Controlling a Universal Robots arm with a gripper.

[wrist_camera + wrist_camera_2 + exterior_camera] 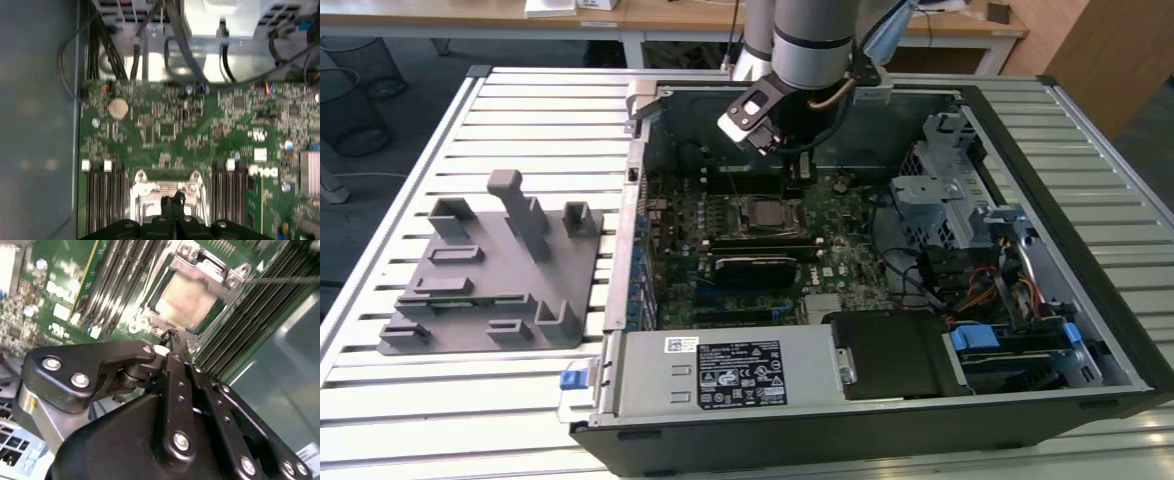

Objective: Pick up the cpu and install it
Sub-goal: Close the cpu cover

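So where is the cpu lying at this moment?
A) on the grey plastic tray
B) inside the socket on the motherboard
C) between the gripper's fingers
B: in the second wrist view the cpu sits flat inside the socket frame, just beyond the tips of the gripper.

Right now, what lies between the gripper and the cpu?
In the second wrist view, just the near rim of the socket frame lies between the gripper and the cpu sitting inside it.

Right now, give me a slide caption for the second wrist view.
Shut gripper hovers close to the cpu seated in its socket on the green motherboard.
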